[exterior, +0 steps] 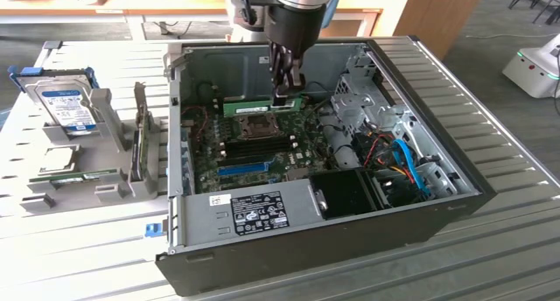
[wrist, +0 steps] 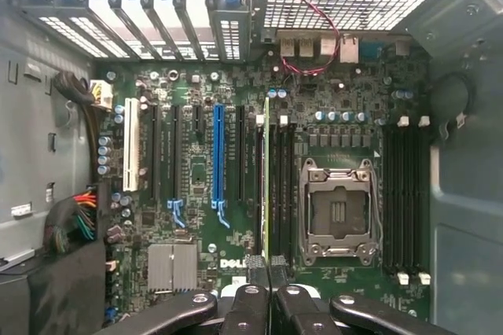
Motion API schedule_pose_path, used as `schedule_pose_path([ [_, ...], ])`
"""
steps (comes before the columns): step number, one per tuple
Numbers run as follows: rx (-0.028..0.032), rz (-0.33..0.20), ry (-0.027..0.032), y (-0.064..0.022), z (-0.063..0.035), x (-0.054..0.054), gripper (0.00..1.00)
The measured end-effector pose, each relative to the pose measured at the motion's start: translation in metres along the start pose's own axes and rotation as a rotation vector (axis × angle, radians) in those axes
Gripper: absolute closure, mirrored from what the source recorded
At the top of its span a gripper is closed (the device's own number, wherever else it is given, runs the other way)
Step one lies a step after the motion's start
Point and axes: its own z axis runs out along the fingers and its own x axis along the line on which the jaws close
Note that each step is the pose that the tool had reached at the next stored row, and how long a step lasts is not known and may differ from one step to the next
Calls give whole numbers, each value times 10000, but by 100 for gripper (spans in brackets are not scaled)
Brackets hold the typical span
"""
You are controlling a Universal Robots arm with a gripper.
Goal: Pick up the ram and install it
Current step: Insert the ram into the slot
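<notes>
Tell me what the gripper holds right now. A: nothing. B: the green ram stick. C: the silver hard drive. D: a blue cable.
B: the gripper is shut on one end of the green ram stick over the motherboard inside the open case, while the hard drive stands in its holder outside.

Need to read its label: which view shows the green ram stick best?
Exterior view: the long green ram stick faces the camera, pale label visible, in the tool. Wrist view shows its thin edge.
</notes>
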Motion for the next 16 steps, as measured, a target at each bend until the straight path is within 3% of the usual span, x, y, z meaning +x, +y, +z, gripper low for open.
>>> schedule_pose_path([
  [16,1,0,0,-6,143,3,88],
])
